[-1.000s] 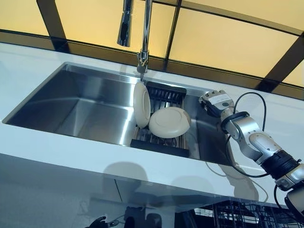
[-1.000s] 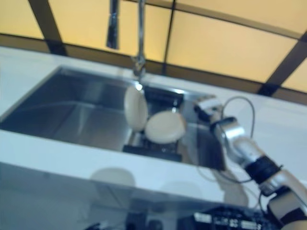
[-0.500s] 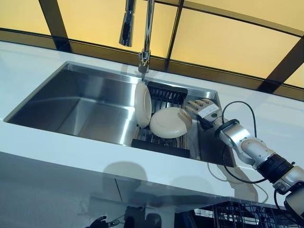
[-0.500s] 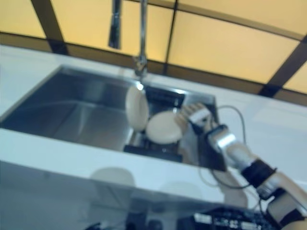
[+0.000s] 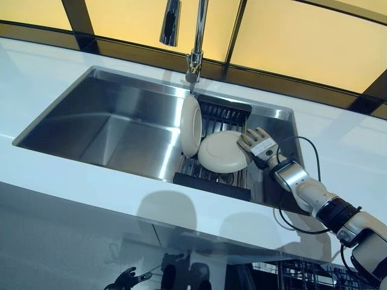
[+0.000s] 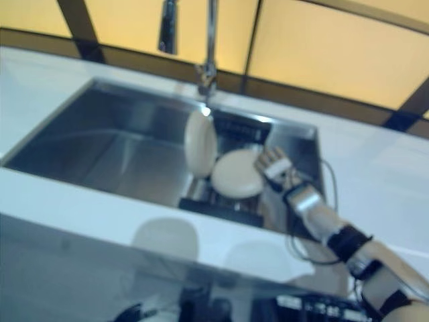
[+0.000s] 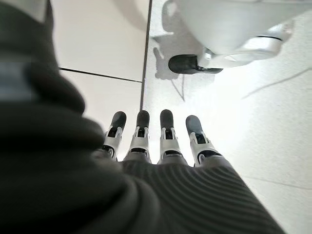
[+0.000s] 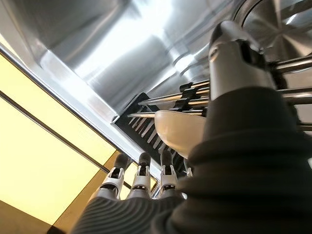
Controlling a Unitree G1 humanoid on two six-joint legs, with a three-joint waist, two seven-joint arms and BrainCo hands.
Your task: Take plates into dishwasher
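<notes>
Overhead, I see the steel sink (image 5: 121, 121) sunk in the white counter (image 5: 72, 187), its left basin bare and roomy, with the tap (image 5: 195, 36) rising at the far rim. A black dish rack (image 5: 217, 175) fills the sink's right part, leaving only a narrow strip to the right wall. In the rack one plate (image 5: 190, 125) stands upright on edge on the left, and a second plate (image 5: 224, 152) leans tilted just right of it. My right hand (image 5: 257, 142) sits in that strip, fingers straight and spread against the tilted plate's right rim; I can't tell whether they truly touch. Only the right wrist view shows the underside: the plate's pale rim between the fingers (image 8: 141, 170) and the thumb (image 8: 229, 53), not clasped, rack bars behind. My left hand (image 7: 161, 141) appears properly only in its own wrist view, fingers straight over pale floor, holding nothing.
</notes>
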